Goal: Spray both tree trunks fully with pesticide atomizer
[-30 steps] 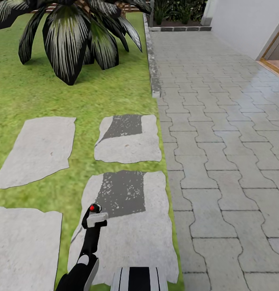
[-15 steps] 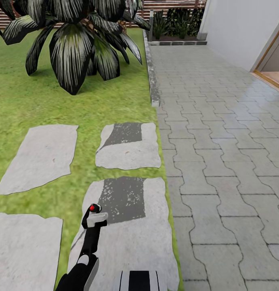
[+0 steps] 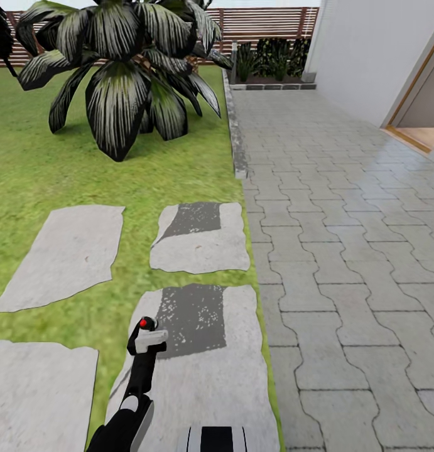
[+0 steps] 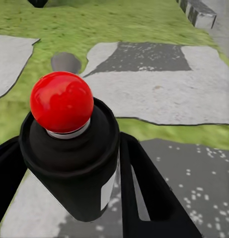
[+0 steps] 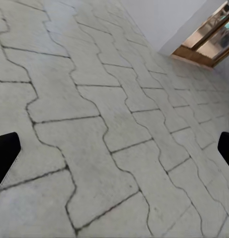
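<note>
My left gripper [image 3: 146, 349] is shut on the pesticide atomizer [image 3: 148, 334], a black bottle with a white band and a red ball on top, held upright low over a stepping stone [image 3: 198, 351]. In the left wrist view the atomizer [image 4: 69, 144] sits close up, and the left gripper [image 4: 74, 188] has a black finger [image 4: 144, 193] pressed along each side of it. My right gripper [image 5: 114, 153] is open above the paving, its two black fingertips [image 5: 4, 156] far apart at the picture's edges. A tree is in view ahead left.
A low palm-like tree [image 3: 125, 69] with broad striped leaves stands on the lawn [image 3: 47, 163] ahead left. Flat stepping stones [image 3: 59, 254] lie in the grass. A grey paved path [image 3: 342, 251] runs along the right past a white wall [image 3: 367, 50] with a doorway [image 3: 421, 119]. A slatted wooden fence [image 3: 260, 22] closes the far end.
The head camera has tilted up: the whole scene has slid down the picture and more of the fence has come into view. My left arm with the atomizer keeps its place in the frame.
</note>
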Tool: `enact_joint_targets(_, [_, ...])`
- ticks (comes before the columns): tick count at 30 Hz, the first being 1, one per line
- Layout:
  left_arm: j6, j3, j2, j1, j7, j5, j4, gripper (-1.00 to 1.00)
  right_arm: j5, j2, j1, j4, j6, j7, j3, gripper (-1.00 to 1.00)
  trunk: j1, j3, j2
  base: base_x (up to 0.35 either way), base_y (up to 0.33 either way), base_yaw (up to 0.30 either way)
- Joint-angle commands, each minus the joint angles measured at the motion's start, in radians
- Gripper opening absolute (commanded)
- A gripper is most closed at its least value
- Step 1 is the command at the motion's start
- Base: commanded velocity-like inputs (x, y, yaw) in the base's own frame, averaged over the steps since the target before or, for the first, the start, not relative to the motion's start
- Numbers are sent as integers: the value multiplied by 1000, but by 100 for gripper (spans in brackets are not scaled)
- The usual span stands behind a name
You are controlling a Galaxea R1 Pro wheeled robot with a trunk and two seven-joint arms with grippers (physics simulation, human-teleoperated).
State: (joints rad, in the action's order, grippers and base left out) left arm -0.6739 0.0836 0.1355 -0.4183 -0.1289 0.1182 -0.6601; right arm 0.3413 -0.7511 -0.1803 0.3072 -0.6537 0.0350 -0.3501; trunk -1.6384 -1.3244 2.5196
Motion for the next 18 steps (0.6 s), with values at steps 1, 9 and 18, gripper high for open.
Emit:
enact_joint_targets(1, [-3,4,1,0,-5,11,1,-100,9,0,0,-1,-3,8,0,100,1,3,0,0,0,0])
enact_joint_targets(9, [-3,4,1,0,-6,11,1,-100,20,26,-1,1,-4,21,2,100,4,34,-2,0,0,0])
enact_joint_targets(18, [-2,4,1,0,-6,11,1,-100,18,48,-1,3,-6,22,3,100,8,69,-4,0,0,0])
